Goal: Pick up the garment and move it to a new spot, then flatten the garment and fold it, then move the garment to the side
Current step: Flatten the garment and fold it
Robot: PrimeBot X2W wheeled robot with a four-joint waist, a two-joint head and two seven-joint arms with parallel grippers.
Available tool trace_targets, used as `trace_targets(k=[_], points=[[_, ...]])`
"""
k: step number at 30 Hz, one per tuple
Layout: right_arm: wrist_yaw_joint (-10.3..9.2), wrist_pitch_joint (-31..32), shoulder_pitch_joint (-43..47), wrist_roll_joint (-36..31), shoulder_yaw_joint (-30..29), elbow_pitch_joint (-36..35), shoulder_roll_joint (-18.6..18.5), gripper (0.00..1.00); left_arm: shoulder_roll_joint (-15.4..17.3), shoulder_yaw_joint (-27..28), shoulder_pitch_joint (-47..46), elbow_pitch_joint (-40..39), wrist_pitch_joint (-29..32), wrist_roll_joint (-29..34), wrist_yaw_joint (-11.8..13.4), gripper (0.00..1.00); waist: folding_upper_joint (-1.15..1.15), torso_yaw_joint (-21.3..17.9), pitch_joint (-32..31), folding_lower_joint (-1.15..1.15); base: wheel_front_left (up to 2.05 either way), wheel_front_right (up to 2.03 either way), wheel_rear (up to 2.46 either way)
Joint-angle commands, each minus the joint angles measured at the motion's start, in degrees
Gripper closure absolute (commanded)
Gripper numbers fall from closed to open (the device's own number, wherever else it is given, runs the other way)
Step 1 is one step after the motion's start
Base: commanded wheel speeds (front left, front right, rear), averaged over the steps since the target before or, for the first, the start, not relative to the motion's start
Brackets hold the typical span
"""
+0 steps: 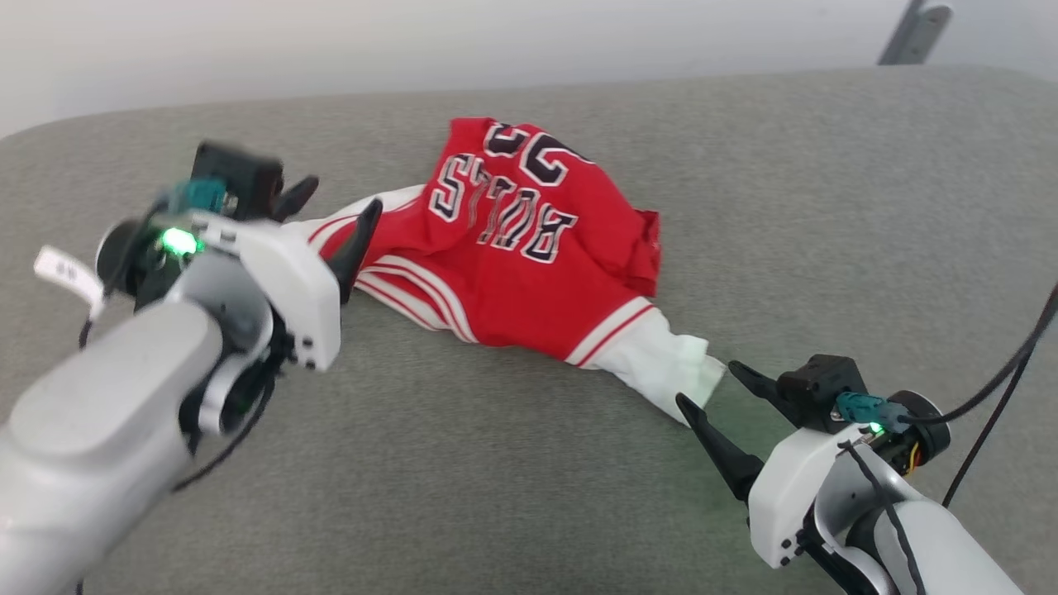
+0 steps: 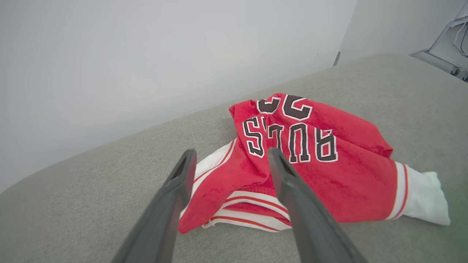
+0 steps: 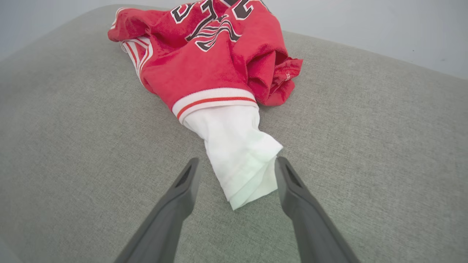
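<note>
Grey fabric tabletop (image 1: 496, 463) carries the garment (image 1: 529, 281), bunched toward its far edge. Left pincer (image 1: 339, 202) and right pincer (image 1: 708, 386) both stand spread and empty, one at each sleeve. Flattening seems in hand; next, the right should pinch its sleeve and the left move away open.

A grey woven upholstered surface (image 1: 512, 496) spreads across the head view, its rounded far edge curving from nine o'clock up past twelve and on to three. Beyond that edge a plain pale wall (image 1: 372, 41) runs from ten o'clock to one. At one o'clock a slanted grey metal bar (image 1: 913, 33) rises from behind the surface, cut off by the top edge. In the left wrist view a white frame (image 2: 438, 58) with thin cables stands at two o'clock, past the surface's edge, and a small dark piece (image 2: 336, 58) pokes up at one o'clock against the wall.
</note>
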Motion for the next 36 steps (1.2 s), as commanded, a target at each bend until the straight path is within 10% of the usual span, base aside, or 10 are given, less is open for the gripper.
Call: trace_targets(k=[1,16,31,32,34,36], points=[[-0.02,1.8,0.7,0.3,0.6,-0.7,-0.8,0.0,1.6,0.3,3.0,-3.7,-1.8,0.2,2.4,0.0,0.0,2.2,-0.6,0.0,0.0,0.0,0.0],[-0.02,5.8,-7.2,0.7,5.4,-0.1,-3.9,0.0,6.4,2.9,17.4,-19.3,-12.8,-1.3,15.1,0.0,0.0,10.3,0.6,0.0,0.0,0.0,0.0],[-0.02,18.6,-21.9,2.2,18.1,10.1,-9.3,0.0,1.1,10.2,26.2,-21.9,-17.0,1.1,15.8,0.0,0.0,18.2,2.8,0.0,0.0,0.0,0.0],[-0.02,19.0,-22.8,1.9,19.7,11.0,-9.7,0.11,0.6,10.7,26.7,-21.7,-17.0,1.5,15.5,0.0,0.0,18.5,2.9,0.0,0.0,0.0,0.0],[-0.02,19.1,-24.2,2.1,21.9,13.0,-10.0,1.0,-0.2,11.7,27.6,-21.3,-17.0,2.3,15.0,0.0,0.0,18.9,3.1,0.0,0.0,0.0,0.0],[-0.02,18.8,-25.5,4.4,25.1,14.8,-10.4,1.0,-1.5,13.5,28.9,-20.8,-17.0,3.2,14.5,0.0,0.0,19.2,3.1,0.0,0.0,0.0,0.0]])
